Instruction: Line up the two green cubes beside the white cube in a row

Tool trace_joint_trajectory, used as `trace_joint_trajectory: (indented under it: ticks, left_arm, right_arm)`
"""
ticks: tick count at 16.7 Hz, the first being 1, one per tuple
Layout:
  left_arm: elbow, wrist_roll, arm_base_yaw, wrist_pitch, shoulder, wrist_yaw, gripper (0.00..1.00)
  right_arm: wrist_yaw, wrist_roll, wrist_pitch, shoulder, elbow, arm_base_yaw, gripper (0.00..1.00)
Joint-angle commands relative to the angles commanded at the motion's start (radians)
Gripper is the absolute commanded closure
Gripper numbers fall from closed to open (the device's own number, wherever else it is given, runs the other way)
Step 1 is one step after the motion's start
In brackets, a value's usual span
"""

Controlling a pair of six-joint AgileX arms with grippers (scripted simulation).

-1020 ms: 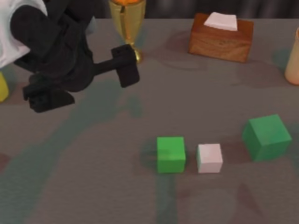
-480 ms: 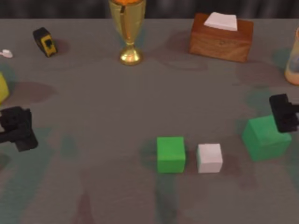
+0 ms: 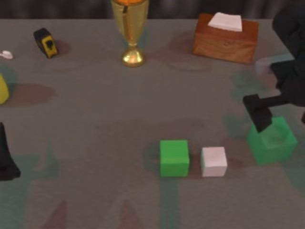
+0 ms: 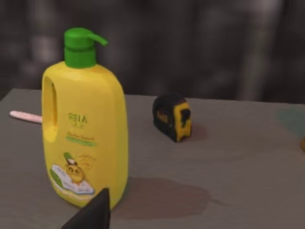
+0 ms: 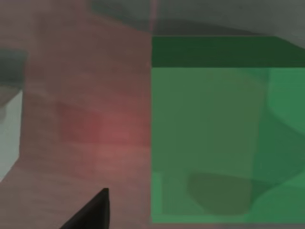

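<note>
Half a second ago the right gripper was only edging in at the table's right side; now it has come further in and hangs over the dark green cube, one black finger showing above the cube's upper left corner. Meanwhile the left gripper has drawn back to the table's far left edge and sits parked there, well away from the white cube; its own camera looks out at a yellow pump bottle and a tape measure. I read this as the work changing sides: the light green cube already sits just left of the white cube, close beside it and level with it, so that half of the row looks done, and the dark green cube, lying to the right of the white cube and a little further back, with a clear gap between, is what remains to be brought in. The right gripper holds nothing yet. Its wrist camera looks nearly straight down on the dark green cube's top face, with one fingertip off to the side over bare table, but the other finger is out of view, so I cannot tell how far open it is.
</note>
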Motion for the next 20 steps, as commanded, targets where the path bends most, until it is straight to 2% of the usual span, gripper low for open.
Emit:
trace_joint_trajectory:
  ticks: [3, 10, 17, 20]
  left_arm:
    - [-0.042, 0.046, 0.018, 0.049, -0.069, 0.003, 0.00]
    - [-0.043, 0.047, 0.018, 0.051, -0.071, 0.003, 0.00]
    - [-0.043, 0.047, 0.018, 0.051, -0.071, 0.003, 0.00]
    - [-0.043, 0.047, 0.018, 0.051, -0.071, 0.003, 0.00]
  right_arm:
    - [-0.001, 0.002, -0.028, 0.048, 0.046, 0.007, 0.00]
    - [-0.001, 0.002, -0.014, 0.060, 0.042, 0.004, 0.00]
    - [-0.001, 0.005, 0.241, 0.155, -0.113, 0.008, 0.00]
    - [-0.001, 0.006, 0.302, 0.180, -0.152, 0.009, 0.00]
